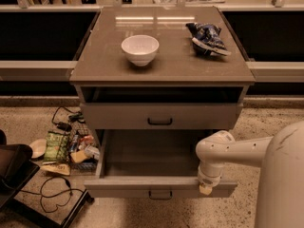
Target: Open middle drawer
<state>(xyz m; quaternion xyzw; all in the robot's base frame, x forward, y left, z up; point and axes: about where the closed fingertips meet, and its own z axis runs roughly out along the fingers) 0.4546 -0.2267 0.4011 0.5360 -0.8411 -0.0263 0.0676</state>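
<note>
The middle drawer (137, 186) is pulled well out of the grey-beige cabinet (99, 68), towards the camera. Its plain grey tray (147, 153) shows with nothing in it, and its small black handle (160, 194) sits at the centre of the low front. My gripper (206, 188) hangs from the white arm (237, 148) that reaches in from the right. It rests at the top edge of the drawer front, near the right end. Above, the taller top drawer (118, 115) with its black handle stays pushed in. The pulled-out drawer hides the lowest drawer.
A white bowl (139, 49) and a blue snack bag (207, 38) lie on the cabinet top. Snack packets and cables (61, 148) litter the floor left of the cabinet, beside a black object (14, 170). Dark counters run behind on both sides.
</note>
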